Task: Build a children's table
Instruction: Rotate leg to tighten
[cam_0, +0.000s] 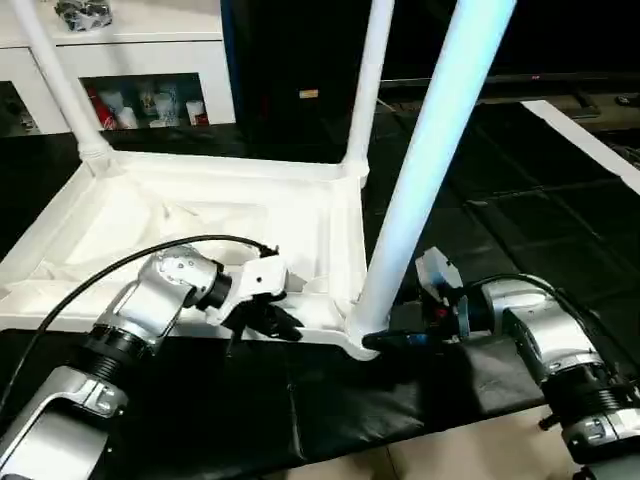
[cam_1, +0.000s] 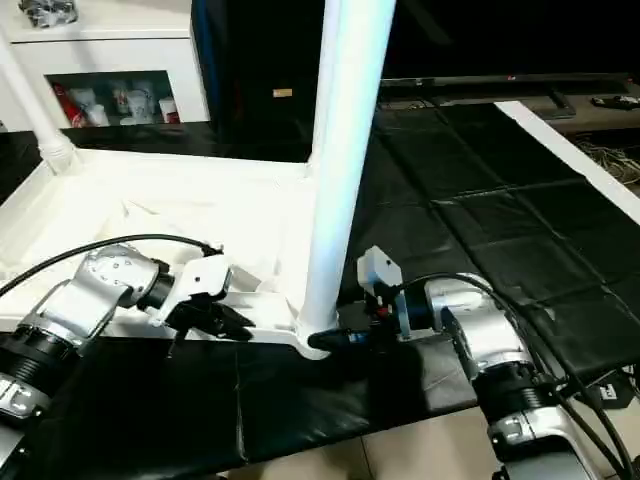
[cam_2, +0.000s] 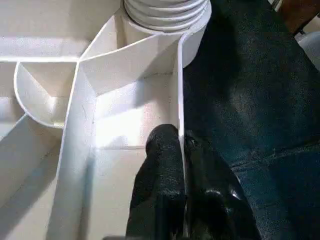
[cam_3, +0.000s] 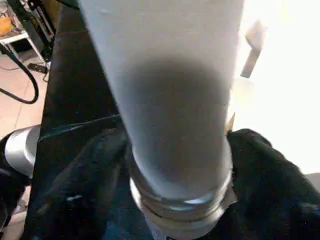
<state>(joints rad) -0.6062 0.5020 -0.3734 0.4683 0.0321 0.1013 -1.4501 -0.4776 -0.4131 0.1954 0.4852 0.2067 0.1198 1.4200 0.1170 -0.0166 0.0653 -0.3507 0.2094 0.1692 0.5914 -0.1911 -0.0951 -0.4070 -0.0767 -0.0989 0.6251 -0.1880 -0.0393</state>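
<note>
The white table top (cam_0: 200, 215) lies upside down on a black mat, ribbed underside up. Three white legs stand in its corner sockets: the far left leg (cam_0: 55, 80), the far right leg (cam_0: 367, 90) and the near right leg (cam_0: 430, 150). My left gripper (cam_0: 275, 320) is shut on the top's near rim wall (cam_2: 179, 100), one black finger (cam_2: 162, 170) on each side of it, close to the near right socket. My right gripper (cam_0: 385, 340) is shut around the near right leg (cam_3: 170, 90) just above its threaded base, with fingers (cam_3: 85, 185) on both sides.
A white cabinet with glass doors (cam_0: 150, 60) stands behind the table at the back left. The black mat (cam_0: 480, 230) stretches to the right, with a white strip along its far right edge. Light floor (cam_0: 450, 460) shows at the near edge. A black cable (cam_0: 100, 270) arcs over my left forearm.
</note>
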